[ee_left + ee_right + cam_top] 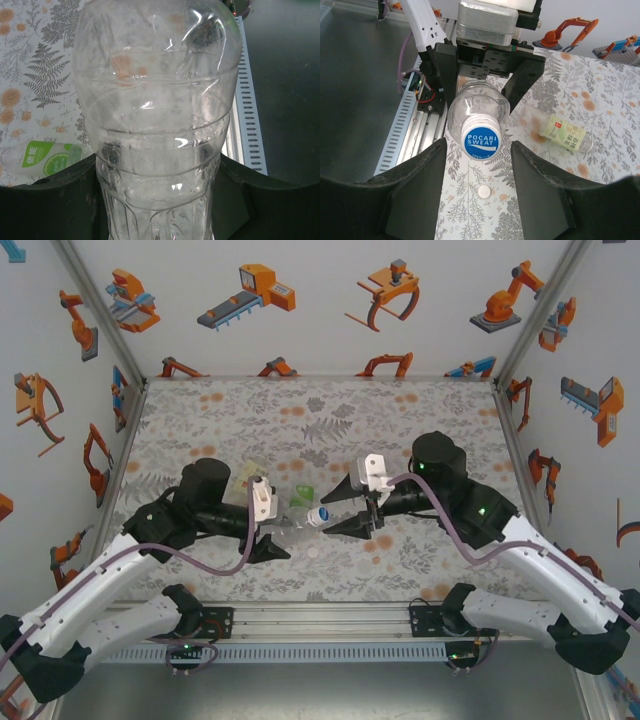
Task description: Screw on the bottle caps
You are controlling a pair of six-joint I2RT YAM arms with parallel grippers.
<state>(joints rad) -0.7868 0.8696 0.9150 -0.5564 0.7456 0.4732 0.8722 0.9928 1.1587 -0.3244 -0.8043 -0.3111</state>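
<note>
We see the left gripper [272,528] squeezing the clear bottle [155,100], held sideways | its blue cap [480,140] sits inside the right gripper [346,510], which is open and not touching | a crooked pinch could slip and tilt the cap.

Cap [483,190] on bottle's mouth

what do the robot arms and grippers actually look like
The left arm and right arm have white lower shells, black joints and forearms, and a grey-purple cable looped along each. Small green lights glow on the right one. The left gripper and right gripper have black wedge-shaped fingers, with a white camera block at each wrist.
</note>
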